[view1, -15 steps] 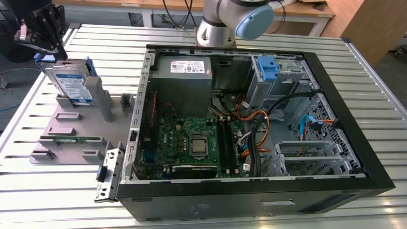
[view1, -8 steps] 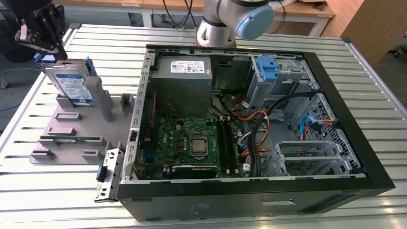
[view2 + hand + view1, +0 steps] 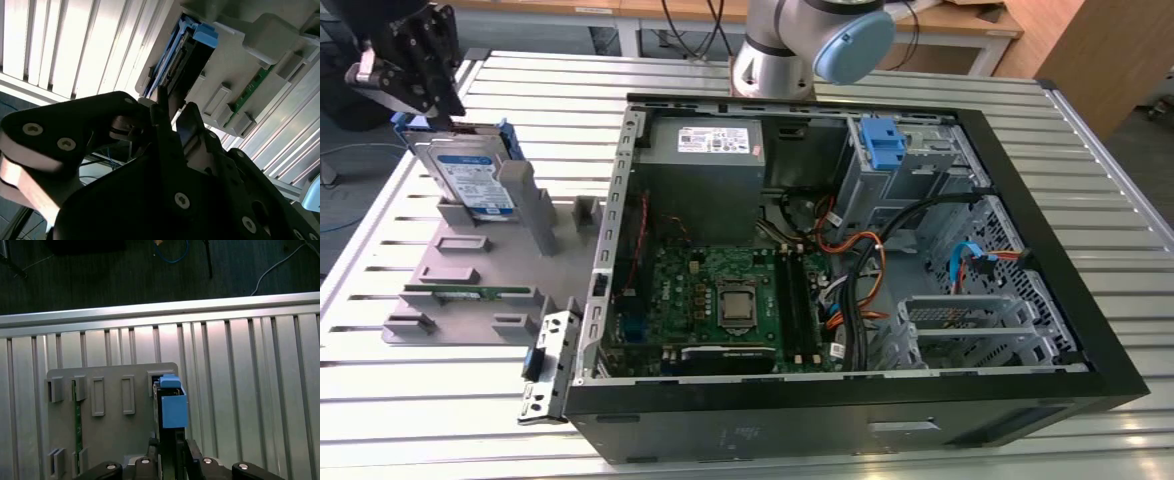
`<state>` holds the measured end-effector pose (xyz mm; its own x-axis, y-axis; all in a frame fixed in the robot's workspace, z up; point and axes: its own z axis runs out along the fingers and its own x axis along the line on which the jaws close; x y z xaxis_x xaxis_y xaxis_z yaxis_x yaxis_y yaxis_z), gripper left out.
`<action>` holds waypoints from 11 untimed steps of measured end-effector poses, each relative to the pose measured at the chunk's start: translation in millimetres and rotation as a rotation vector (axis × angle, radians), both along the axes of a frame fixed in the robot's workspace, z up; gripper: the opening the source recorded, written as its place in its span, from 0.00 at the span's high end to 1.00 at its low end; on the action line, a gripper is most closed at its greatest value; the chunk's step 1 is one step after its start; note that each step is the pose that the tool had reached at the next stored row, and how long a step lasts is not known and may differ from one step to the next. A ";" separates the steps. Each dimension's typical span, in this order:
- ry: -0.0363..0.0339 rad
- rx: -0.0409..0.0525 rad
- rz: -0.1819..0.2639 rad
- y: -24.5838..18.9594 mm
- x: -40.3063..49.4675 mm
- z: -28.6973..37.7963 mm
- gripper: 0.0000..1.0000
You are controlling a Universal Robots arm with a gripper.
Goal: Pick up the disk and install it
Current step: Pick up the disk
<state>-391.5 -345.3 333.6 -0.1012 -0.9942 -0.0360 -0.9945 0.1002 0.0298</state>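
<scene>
Exterior view: labelled disk (image 3: 464, 178) under pincer (image 3: 434, 115)

Gripper (image 3: 440, 105) vertical, facing downward

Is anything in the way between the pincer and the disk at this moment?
Nothing visible. In the exterior view the pincer sits right at the upper edge of the disk, which stands on edge in the grey holder.
</scene>
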 end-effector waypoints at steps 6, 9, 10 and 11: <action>0.0000 0.0000 0.000 0.0 0.0 0.0 0.42; 0.0000 0.0000 0.000 0.0 0.0 0.0 0.36; 0.0000 0.0000 0.000 0.0 0.0 0.0 0.36; 0.0000 0.0000 0.000 0.0 0.0 0.0 0.36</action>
